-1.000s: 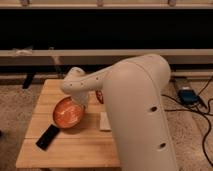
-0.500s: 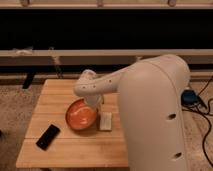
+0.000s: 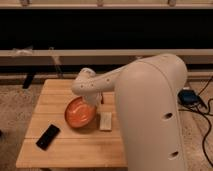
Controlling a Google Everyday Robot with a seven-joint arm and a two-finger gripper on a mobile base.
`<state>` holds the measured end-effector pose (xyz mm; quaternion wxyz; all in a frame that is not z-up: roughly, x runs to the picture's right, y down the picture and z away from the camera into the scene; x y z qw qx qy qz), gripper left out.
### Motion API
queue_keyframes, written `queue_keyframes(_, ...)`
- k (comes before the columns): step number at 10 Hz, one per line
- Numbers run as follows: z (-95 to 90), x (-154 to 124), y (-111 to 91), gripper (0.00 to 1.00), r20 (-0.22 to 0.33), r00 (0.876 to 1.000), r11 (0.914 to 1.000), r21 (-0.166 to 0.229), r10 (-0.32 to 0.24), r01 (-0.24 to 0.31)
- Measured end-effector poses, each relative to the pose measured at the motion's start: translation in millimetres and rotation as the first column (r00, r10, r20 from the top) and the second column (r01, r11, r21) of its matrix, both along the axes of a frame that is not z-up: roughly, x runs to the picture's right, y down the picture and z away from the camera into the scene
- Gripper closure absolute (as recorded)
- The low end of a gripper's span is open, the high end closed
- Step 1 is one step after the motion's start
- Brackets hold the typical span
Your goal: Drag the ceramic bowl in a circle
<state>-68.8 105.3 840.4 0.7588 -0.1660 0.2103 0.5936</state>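
A white robot arm's gripper (image 3: 96, 101) reaches down at the far rim of a shallow orange ceramic bowl (image 3: 80, 112) on a wooden slatted table (image 3: 75, 147), between a black phone (image 3: 48, 136) and a small white block (image 3: 105, 120).

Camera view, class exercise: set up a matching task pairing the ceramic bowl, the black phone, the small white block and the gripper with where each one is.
Things:
1. ceramic bowl
2. black phone
3. white block
4. gripper

Places:
A. near the table's front left corner
B. at the bowl's right rim, under the arm's end
C. middle of the wooden table
D. just right of the bowl

Pairs: 1-C, 2-A, 3-D, 4-B
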Motion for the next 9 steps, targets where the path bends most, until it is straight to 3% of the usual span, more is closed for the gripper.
queue_keyframes(1,-5.7,-15,3,0.23,0.029,0.999,0.9997,0.005,-0.022,0.022)
queue_keyframes(4,-11.0,-21,2,0.20,0.059,0.997,0.9984,0.005,-0.057,0.057)
queue_keyframes(9,10.9,-16,-13,0.20,0.111,0.994,0.9956,-0.094,0.017,-0.007)
